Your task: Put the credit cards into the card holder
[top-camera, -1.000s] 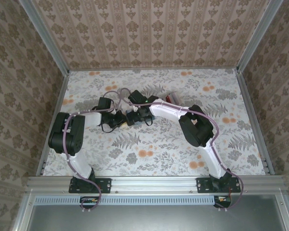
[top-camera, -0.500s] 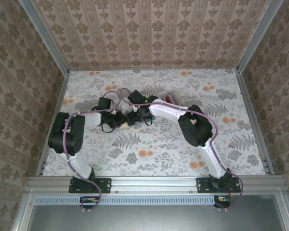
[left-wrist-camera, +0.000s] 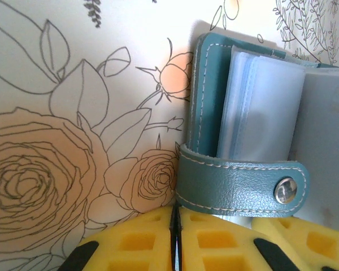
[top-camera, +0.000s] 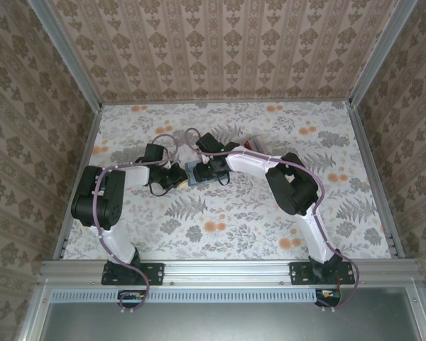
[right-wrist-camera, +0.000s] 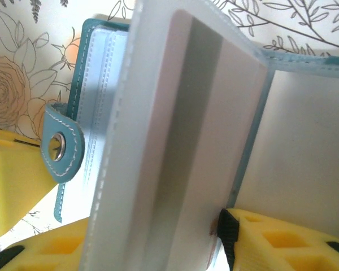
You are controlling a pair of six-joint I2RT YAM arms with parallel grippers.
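Teal card holder [left-wrist-camera: 237, 189] open, pale card [right-wrist-camera: 181, 141] sleeved

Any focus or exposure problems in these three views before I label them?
Top external: even light, sharp, soft shadows on the floral table, teal folding wallet tiny. Left wrist: wallet and table print sharp, glare spot on the metal snap. Right wrist: clear plastic sleeve close to the lens, soft and washed out.

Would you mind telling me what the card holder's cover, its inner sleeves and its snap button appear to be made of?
The card holder looks like teal leather or leatherette: fine grain, pale stitching. Its inner sleeves seem clear, slightly frosted flexible plastic, with seam lines. The snap button is probably metal: silver and glinting.
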